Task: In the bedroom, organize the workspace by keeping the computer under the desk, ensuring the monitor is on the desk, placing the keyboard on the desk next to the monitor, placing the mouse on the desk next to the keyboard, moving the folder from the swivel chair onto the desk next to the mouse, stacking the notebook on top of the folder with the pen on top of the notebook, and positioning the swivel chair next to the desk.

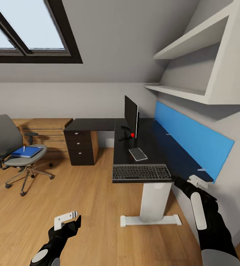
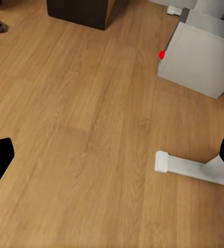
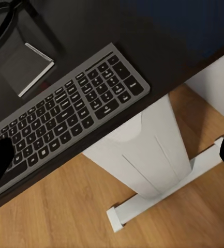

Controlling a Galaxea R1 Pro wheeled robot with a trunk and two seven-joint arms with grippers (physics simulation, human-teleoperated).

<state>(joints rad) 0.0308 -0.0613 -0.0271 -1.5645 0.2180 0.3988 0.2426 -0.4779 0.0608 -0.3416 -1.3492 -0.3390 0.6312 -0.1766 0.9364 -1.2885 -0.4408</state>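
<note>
two grippers, both open and empty: your right gripper [image 1: 196, 181] hovers just right of the keyboard [image 1: 141, 173], which lies along the desk's [image 1: 155, 144] near edge, long axis left to right, with the notebook [image 1: 138, 154] just beyond it and the monitor [image 1: 131, 115] farther back. your left gripper [image 1: 65, 219] hangs low over the floor, so it looks the likelier arm for the folder [image 1: 26, 152], far left on the swivel chair [image 1: 9, 147].
</note>
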